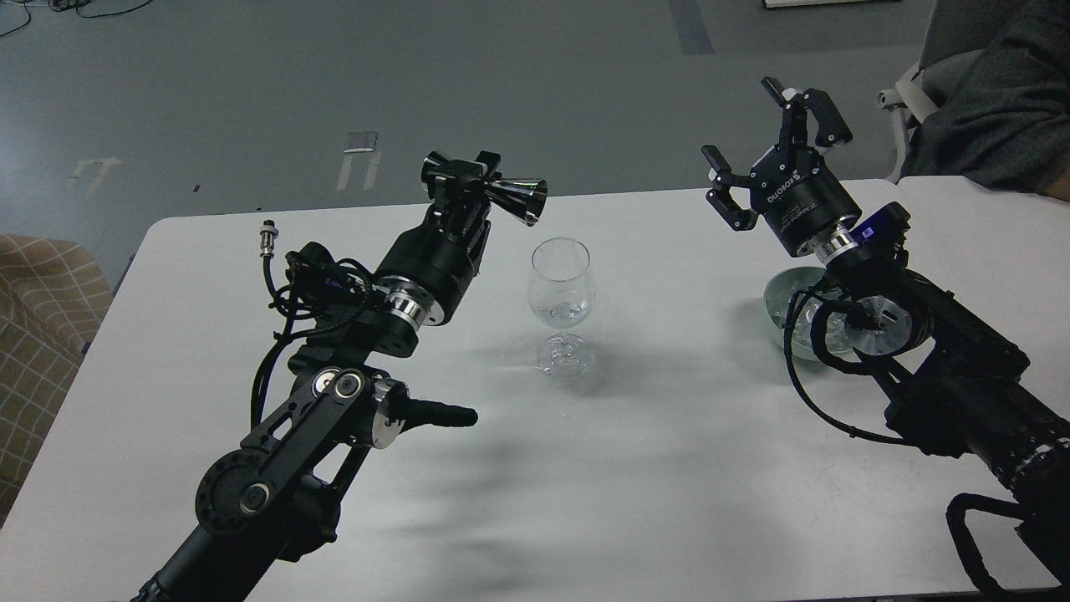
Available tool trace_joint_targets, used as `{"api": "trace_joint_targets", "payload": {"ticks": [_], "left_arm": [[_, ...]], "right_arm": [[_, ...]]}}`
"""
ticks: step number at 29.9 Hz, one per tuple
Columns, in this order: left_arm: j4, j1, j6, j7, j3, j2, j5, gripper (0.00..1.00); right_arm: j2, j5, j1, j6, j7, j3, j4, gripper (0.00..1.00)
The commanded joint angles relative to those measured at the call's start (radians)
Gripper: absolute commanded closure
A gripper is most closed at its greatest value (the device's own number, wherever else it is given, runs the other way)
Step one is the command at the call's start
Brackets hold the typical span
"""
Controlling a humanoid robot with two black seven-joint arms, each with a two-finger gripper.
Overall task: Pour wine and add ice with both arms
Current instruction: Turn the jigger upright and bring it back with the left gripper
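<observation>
A clear wine glass [563,284] stands upright mid-table with something clear and glassy, seemingly ice, low in its bowl. My left gripper [470,180] is shut on a shiny metal jigger [510,196], held nearly level with its mouth pointing right, above and left of the glass rim and apart from it. My right gripper [773,142] is open and empty, raised above the table's far right. A pale green bowl [782,301] sits below my right wrist, mostly hidden by the arm; clear ice shows inside it.
The white table [669,468] ends at a far edge just behind both grippers. A chair [907,100] and a person in dark clothing [995,109] are at the far right. A checked cushion [42,318] lies left of the table.
</observation>
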Motion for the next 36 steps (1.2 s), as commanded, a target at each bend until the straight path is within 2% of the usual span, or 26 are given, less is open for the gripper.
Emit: {"api": "trace_joint_targets", "payload": {"ticks": [1,3,9,13,17,25,29,36], "left_arm": [[-0.007,0.018,-0.005,0.027,-0.099,0.0,-0.193,0.99],[-0.007,0.035,-0.004,0.048,-0.179,-0.006,-0.357,0.99],[-0.009,0.125,-0.005,0.051,-0.334,-0.046,-0.648,0.98],[-0.009,0.19,-0.01,0.062,-0.409,-0.057,-0.686,0.97],[-0.007,0.272,-0.023,0.079,-0.483,-0.057,-0.686,0.91],[0.005,0.289,-0.03,0.071,-0.509,-0.057,-0.687,0.82],[0.032,0.292,-0.054,0.077,-0.529,-0.057,-0.687,0.68],[0.091,0.303,-0.099,0.079,-0.532,-0.057,-0.687,0.59]], "right_arm": [[0.0,0.0,0.0,0.0,0.0,-0.001,0.0,0.0],[0.0,0.0,-0.002,0.0,0.0,-0.001,0.0,0.0],[0.0,0.0,-0.002,0.0,0.0,-0.001,0.0,0.0],[0.0,0.0,-0.002,0.0,0.0,-0.001,0.0,0.0],[0.001,0.0,-0.008,0.0,0.0,-0.002,0.0,0.0],[0.003,0.0,-0.009,0.0,0.0,-0.002,0.0,0.0],[0.006,0.0,-0.009,0.0,0.0,-0.002,0.0,0.0],[0.009,0.0,-0.009,0.0,0.0,-0.002,0.0,0.0]]}}
